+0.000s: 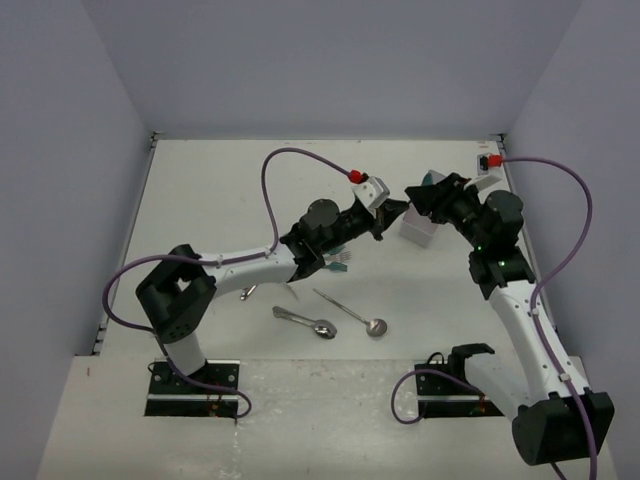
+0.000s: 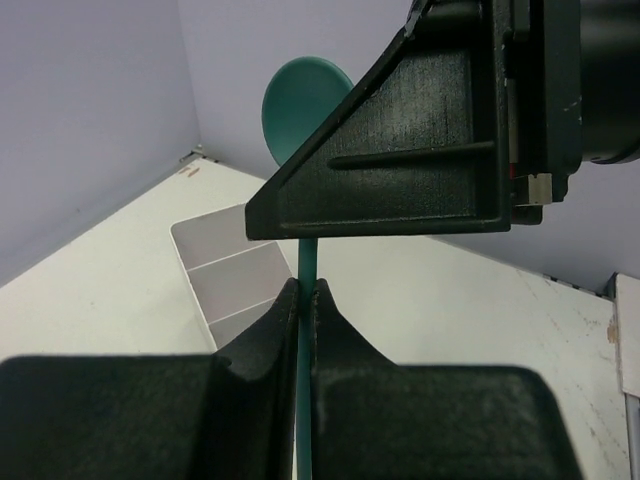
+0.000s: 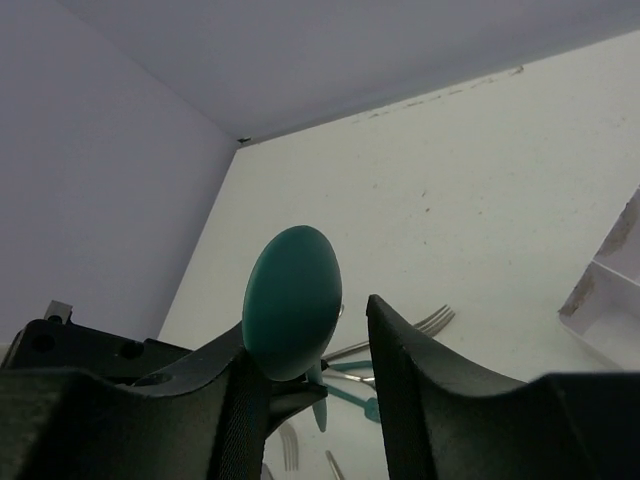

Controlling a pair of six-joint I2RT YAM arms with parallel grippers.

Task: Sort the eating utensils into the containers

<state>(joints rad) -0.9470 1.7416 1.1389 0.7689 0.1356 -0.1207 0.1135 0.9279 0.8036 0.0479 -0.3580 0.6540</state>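
Observation:
My left gripper is shut on the handle of a teal spoon and holds it upright, in the air, beside the white three-compartment container. In the top view the left gripper meets my right gripper just left of the container. In the right wrist view the right gripper is open. The teal spoon's upper handle stands between its fingers, against the left one, with a gap to the right finger.
A pile of silver and teal utensils lies under the left arm; forks from it show in the right wrist view. Two silver spoons and a small utensil lie nearer. The side walls are close.

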